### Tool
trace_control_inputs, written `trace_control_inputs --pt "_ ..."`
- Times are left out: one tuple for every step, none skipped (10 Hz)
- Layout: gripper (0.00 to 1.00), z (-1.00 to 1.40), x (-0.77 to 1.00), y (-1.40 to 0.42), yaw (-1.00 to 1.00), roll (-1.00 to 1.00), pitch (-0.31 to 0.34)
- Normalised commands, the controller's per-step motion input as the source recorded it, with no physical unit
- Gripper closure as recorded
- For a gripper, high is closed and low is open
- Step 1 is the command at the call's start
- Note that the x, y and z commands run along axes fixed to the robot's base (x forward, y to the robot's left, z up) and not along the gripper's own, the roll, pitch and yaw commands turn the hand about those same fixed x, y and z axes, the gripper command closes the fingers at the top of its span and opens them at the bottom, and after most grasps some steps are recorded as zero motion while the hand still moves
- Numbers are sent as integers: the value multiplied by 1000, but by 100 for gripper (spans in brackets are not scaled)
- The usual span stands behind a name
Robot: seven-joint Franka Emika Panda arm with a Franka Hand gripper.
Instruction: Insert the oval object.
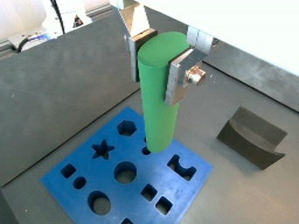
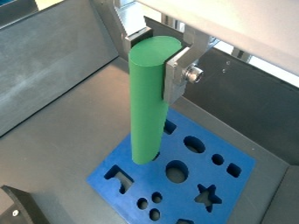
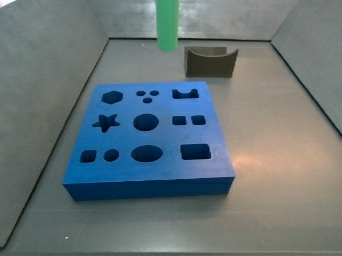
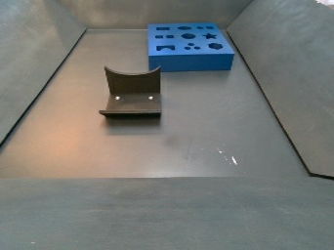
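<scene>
the gripper [image 1: 162,59] is pinching the green rod [image 1: 158,96] upright above the blue block [image 1: 87,188]. in a side view the rod [image 3: 167,25] is hanging at 12 o'clock, the dark block [image 3: 211,62] sitting at its 4 o'clock

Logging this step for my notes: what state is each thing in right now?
claw: above the blue block, shut on the oval object.
oval object: held upright, in the air, not inserted.
blue block: flat on the floor, holes all empty.
dark notched block: on the floor, untouched.

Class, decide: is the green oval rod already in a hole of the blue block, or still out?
Out. The gripper holds the oval object upright above the blue block; a side view shows its lower end hanging clear.
</scene>
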Motion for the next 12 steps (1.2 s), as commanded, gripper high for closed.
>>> trace_control_inputs --pt "100 0 -117 -23 -349 0 0" --pt "100 -146 -91 -71 -889 0 0" --pt "100 -177 0 0 -1000 -17 0" --pt "100 -231 0 0 -1000 -46 -10" --pt "100 -254 0 -9 -1000 -56 -41" --pt "100 -257 0 -31 -1000 -73 -59" --pt "100 -271 0 -40 -1000 -80 -74" --pt "100 -243 0 -106 -960 -77 -91" --pt "100 -111 0 -177 -854 -151 -157" --pt "100 -131 0 -200 -837 -143 -160" --pt "100 -106 0 -171 -871 -129 -94" --pt "100 -97 0 -89 -923 -151 -89"
